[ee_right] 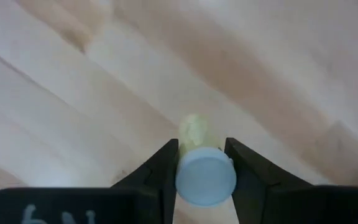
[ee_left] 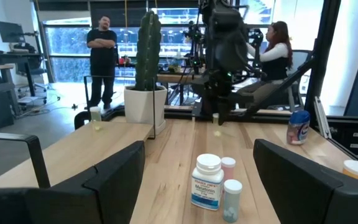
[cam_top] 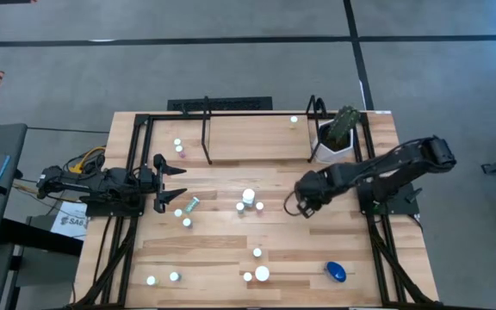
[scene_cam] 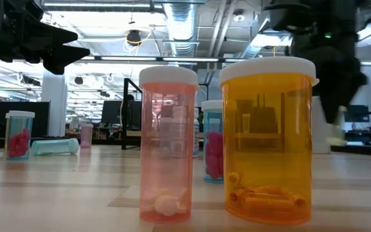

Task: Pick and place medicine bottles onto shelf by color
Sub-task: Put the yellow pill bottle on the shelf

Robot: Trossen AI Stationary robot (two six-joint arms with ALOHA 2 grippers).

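A: Nearest the low cam: orange bottle (scene_cam: 268, 138) and pink bottle (scene_cam: 168, 143), both upright with white caps, side by side on the table (cam_top: 222, 250).

B: Right gripper?

A: Right gripper (ee_right: 202, 163) is down at mid-table, just right of the centre cluster. Wrist cam shows both fingers (ee_right: 163, 167) pressed against a small pale yellow-green bottle (ee_right: 201, 165) with a light cap. Clamped on it. It's off the wood.

B: Left one?

A: Left gripper (cam_top: 169, 183) hangs at the table's left side, jaws spread wide, nothing between them. Ahead of it stands a white melatonin bottle (ee_left: 207, 181) with two smaller bottles touching it. A teal bottle (cam_top: 191, 205) lies on its side near the left fingertips.

B: Shelf?

A: Shelf (cam_top: 207, 129) sits along the far edge, black frame. One small bottle (cam_top: 179, 146) on it, toward the right. Cactus pot (cam_top: 336, 138) at the far right end. Blue bottle (cam_top: 336, 272) lies near the front right corner.
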